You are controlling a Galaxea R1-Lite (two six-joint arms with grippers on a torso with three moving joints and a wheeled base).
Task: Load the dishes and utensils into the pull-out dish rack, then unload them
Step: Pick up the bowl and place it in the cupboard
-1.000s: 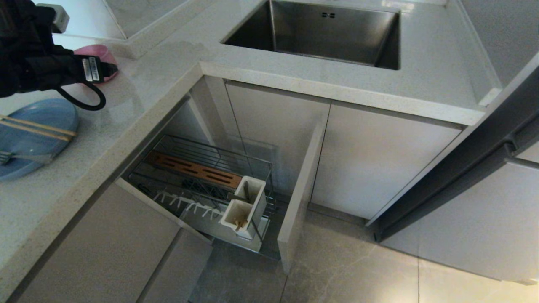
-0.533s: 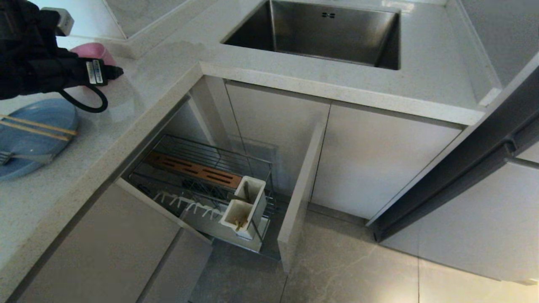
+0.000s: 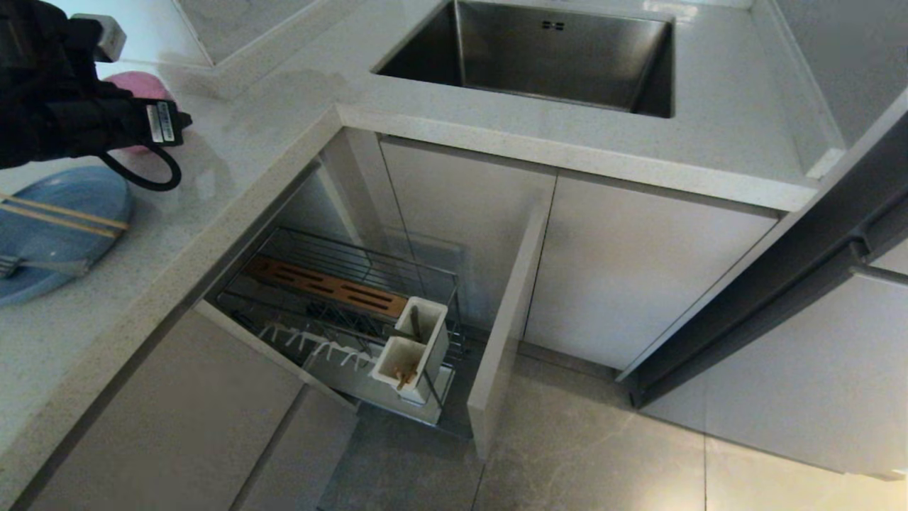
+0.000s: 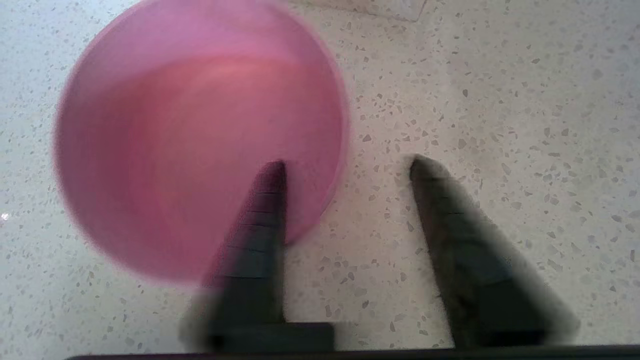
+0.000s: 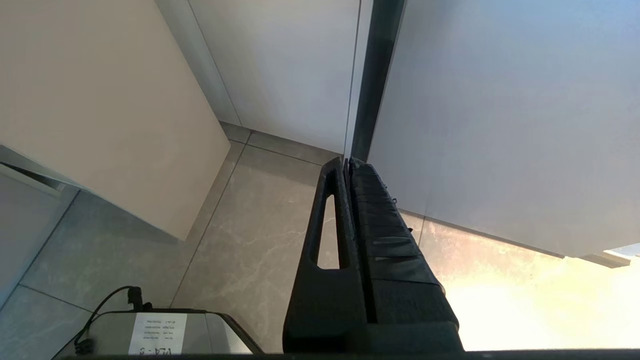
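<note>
— What am I seeing change on the left side?

— I am watching the left claw [image 4: 345, 167] spread wide above the pink bowl [image 4: 200, 145]; one finger is hanging over the bowl's inside, the other over the bare tabletop [image 4: 500, 100]; in the head view the arm is sitting a touch further back than half a second ago, and the bowl [image 3: 138, 84] is showing less from behind it.

— And the rest?

— The blue plate [image 3: 57, 241] is lying where it was on the tabletop, chopsticks [image 3: 64, 215] and fork [image 3: 35, 266] across it; the pull-out dish rack [image 3: 340, 312] is standing open below; the right claw [image 5: 348, 162] is hanging pressed together over the floor [image 5: 250, 240].
</note>
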